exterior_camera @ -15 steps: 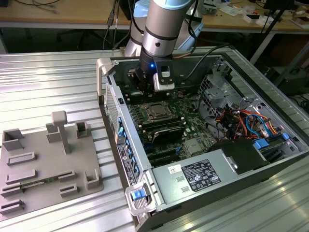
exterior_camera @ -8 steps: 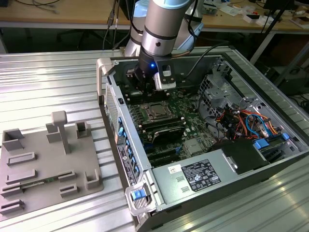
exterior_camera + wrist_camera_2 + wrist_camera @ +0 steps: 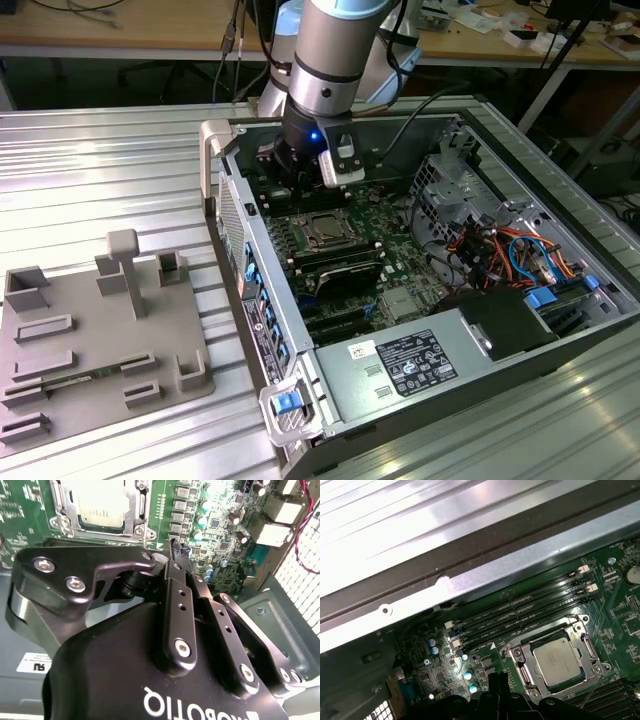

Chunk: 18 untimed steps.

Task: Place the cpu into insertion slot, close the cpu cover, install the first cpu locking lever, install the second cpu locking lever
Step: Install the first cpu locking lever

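A ribbed metal tabletop [image 3: 120, 170] carried a large grey open computer case [image 3: 500, 390] across the middle and the exterior view's right, with a flat grey moulded fixture tray [image 3: 90, 360] at the lower left of that frame. The silver robot arm [image 3: 330, 60] reached down from the top centre into the case, over the green circuit board [image 3: 385, 225]. A grey power supply box near the lower middle bore a black-and-white printed label [image 3: 415, 362]. The black end effector [image 3: 174, 549] hung over the board with its fingertips together and nothing between them. The small square dark insertion slot [image 3: 302, 234] lay just below the wrist in the exterior view, slightly toward the exterior view's right. The shiny silver windowed cpu cover [image 3: 521, 662] appeared to lie down over it, and the flat square silver-grey cpu [image 3: 559, 657] sat in the slot, showing through that window. Being square, it offered no long axis. Whether the thin wire levers were latched could not be told.
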### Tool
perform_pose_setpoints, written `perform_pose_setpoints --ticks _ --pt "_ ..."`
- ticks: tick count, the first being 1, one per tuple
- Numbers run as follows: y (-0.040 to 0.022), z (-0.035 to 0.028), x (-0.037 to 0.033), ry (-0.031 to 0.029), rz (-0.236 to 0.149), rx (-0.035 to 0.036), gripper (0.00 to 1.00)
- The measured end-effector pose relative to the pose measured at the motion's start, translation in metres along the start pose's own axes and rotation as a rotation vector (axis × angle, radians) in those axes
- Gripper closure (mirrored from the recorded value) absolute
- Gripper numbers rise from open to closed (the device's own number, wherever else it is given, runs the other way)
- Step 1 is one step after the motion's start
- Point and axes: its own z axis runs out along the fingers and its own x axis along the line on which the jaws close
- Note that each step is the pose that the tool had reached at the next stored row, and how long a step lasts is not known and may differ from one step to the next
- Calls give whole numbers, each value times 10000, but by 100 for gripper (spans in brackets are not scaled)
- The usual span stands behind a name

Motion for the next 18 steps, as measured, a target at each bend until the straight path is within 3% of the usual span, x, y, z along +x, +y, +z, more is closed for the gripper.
perform_pose_setpoints --ticks 2,5,7,10,12,16,18 --pt "0 0 0 -2 -156 -1 89" --pt "-2 1 8 -67 -285 -26 89" --pt "-8 5 22 -197 -317 -74 89" --pt "-12 15 32 -335 -381 -129 89" --pt "-12 20 32 -344 -562 -144 89" --pt "-9 29 34 -303 -1158 -167 89" --pt "32 39 50 -299 -1255 -167 89"
